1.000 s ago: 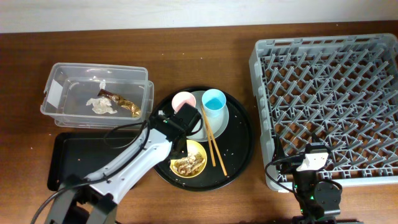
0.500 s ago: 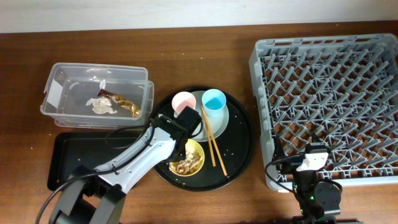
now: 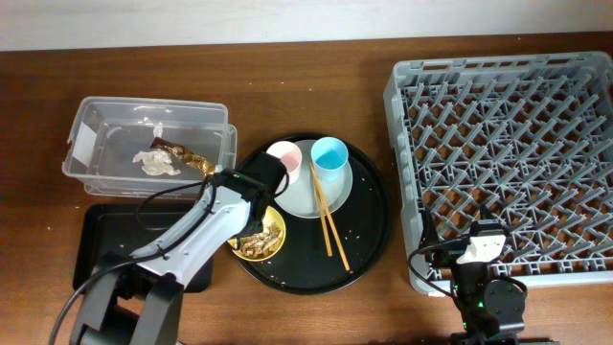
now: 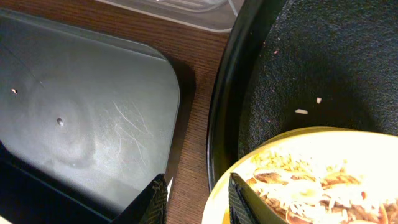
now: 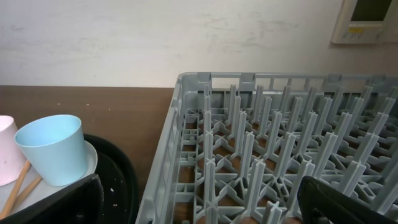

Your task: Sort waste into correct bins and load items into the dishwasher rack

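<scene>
Fingers (image 4: 157,198) of the left arm straddle the yellow bowl's (image 3: 261,236) rim at the round tray's (image 3: 369,222) near left edge, the right fingers (image 5: 53,200) gaping empty by the rack (image 3: 395,115); so loose a straddle may let it tip, spilling scraps (image 3: 255,242) onto the bench (image 3: 306,86).

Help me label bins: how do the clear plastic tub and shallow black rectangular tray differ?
The clear plastic tub is see-through, the shallow black tray opaque. The tub's walls stand taller than the tray's. The tub holds a crumpled white tissue and gold-brown wrapper; the tray shows no waste. Both are rectangular.
</scene>
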Available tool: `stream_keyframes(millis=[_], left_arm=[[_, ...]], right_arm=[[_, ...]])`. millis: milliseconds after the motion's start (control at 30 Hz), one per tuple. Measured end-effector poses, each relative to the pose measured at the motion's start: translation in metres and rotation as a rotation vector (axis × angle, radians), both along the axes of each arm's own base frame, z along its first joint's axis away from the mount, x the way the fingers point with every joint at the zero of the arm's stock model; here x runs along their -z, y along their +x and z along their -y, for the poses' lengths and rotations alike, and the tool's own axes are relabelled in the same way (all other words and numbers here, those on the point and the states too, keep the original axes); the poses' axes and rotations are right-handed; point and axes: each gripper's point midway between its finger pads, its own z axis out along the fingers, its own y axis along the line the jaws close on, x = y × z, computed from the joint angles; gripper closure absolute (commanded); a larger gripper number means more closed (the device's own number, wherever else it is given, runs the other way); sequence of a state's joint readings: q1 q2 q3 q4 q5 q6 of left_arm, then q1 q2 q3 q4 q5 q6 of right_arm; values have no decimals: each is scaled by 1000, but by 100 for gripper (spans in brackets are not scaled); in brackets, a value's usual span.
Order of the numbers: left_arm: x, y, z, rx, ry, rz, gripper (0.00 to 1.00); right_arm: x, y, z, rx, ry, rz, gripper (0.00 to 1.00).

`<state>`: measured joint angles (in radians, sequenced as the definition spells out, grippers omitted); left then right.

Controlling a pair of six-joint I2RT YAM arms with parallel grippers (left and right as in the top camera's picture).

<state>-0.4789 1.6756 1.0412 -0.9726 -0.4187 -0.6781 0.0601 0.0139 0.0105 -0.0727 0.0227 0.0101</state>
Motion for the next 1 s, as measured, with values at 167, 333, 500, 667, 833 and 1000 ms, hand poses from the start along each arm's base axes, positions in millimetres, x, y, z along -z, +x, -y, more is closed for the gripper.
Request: stream_keyframes(millis=[167,333,500,667,833,1000], left_arm=[[1,-6,-1,-3,-4,-28,69],[-21,-7,0,-4,6,-66,74],[-54,6,32,104,-138,-95,77],[-56,-21,66,286,-343,-244,78],[-74,-40,77,360,-424,-268,77],[-89,-55,92,429,-476,-256,77]], right_arm=[[0,0,0,0,0,0,2],[0,0,0,0,0,0,2],[0,0,0,0,0,0,2],[0,0,0,0,0,0,1],[0,0,0,0,0,0,2],[0,0,0,0,0,0,2]])
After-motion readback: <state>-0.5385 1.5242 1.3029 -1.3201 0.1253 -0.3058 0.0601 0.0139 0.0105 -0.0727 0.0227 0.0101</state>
